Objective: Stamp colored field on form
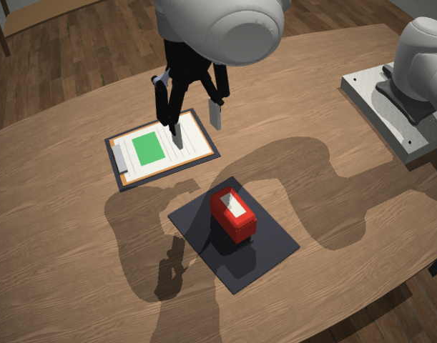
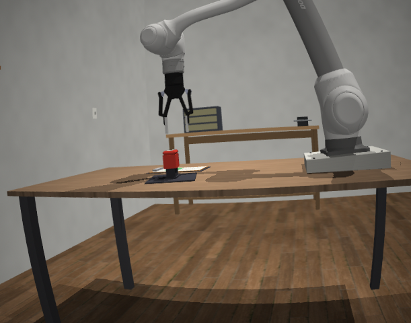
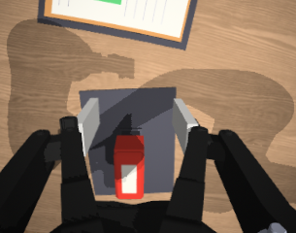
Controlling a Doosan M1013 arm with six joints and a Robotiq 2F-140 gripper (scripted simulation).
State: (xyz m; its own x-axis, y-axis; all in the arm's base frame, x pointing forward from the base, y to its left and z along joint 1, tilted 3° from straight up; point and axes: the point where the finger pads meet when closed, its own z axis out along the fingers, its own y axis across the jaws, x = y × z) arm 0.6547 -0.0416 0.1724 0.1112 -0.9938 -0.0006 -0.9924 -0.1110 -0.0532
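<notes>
My pincer (image 2: pixel 175 121) hangs high over the tabletop (image 1: pixel 63 229), half spread and holding nothing, with open air all the way down to the stamp (image 2: pixel 170 159) below. The stamp stands alone on its mat (image 1: pixel 269 254), free on every side. The clipboard (image 1: pixel 207 140) lies flat just beside the mat, too low to block a sideways pass. My base plate (image 1: pixel 362 92) sits well apart at the tabletop's far end.

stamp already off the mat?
No, the red stamp stands upright on the dark mat, with the gripper well above it, holding nothing.
</notes>
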